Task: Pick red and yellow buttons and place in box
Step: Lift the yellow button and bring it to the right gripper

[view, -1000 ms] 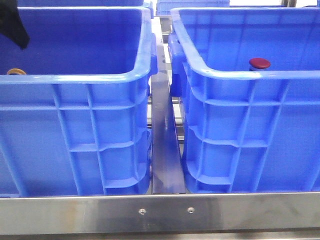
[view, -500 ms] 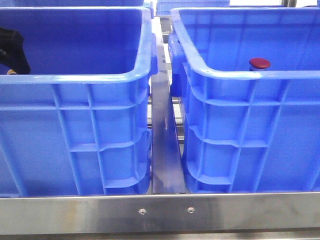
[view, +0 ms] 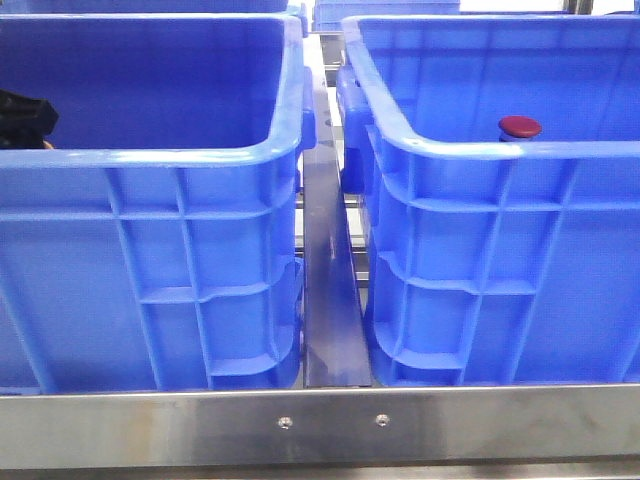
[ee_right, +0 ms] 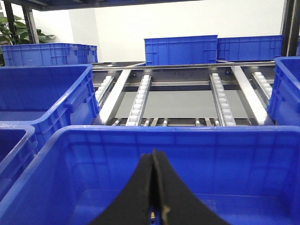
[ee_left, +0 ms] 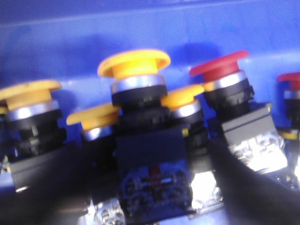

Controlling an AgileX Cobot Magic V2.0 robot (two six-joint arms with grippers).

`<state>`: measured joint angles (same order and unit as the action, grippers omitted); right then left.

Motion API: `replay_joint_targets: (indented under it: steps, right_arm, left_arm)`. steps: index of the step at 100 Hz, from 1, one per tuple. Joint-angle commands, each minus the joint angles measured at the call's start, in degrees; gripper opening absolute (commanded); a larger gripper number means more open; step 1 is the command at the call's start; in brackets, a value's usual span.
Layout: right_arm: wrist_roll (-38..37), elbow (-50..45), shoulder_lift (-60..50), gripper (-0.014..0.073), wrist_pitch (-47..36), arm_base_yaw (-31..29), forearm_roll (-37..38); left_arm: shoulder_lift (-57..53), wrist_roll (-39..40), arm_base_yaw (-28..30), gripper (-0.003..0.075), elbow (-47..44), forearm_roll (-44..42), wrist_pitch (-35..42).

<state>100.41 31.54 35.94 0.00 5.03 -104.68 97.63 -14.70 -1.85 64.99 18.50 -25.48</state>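
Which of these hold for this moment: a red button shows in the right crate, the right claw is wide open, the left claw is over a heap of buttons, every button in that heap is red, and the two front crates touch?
1. A red button shows inside the right crate. True.
2. The right claw is wide open. False: its fingers are pressed together with nothing between them.
3. The left claw is close over a heap of buttons in the left crate. True.
4. Every button in that heap is red. False: several are yellow, like the yellow button in the middle.
5. The two front crates touch. False: a metal rail runs in the gap between them.
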Motion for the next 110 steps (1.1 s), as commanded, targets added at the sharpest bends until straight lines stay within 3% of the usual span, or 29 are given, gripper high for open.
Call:
replay_joint_targets:
  steps: [1,14,40,58,79,110]
  right_arm:
    - [0.47,1.6,-0.22,-0.0067,1.71,-0.19,-4.32]
    - [0.47,1.6,-0.22,-0.0067,1.71,-0.19,-4.32]
    - [0.47,1.6,-0.22,-0.0067,1.71,-0.19,-4.32]
    - [0.47,1.6,-0.22,-0.0067,1.71,-0.19,-4.32]
    - [0.47,1.6,-0.22,-0.0067,1.72,-0.19,-4.32]
    - [0.47,1.6,-0.22,-0.0067,2.2,-0.19,-4.36]
  left_arm:
    - [-2.34,0.59,0.06,0.0183,1.75,0.42,1.12]
    - [-3.97,0.59,0.06,-0.0018,1.75,0.55,-0.63]
    - [-14.2,0.59,-0.64,-0.0019,0.33,0.9,-2.08]
    - [-23.3,0.59,-5.09,-0.0019,-1.99,1.35,-4.31]
    - [-30.84,0.59,-15.7,-0.0019,-3.6,2.3,-4.05]
    - [-32.55,0.59,-38.09,-0.0019,-3.1,2.51,2.38]
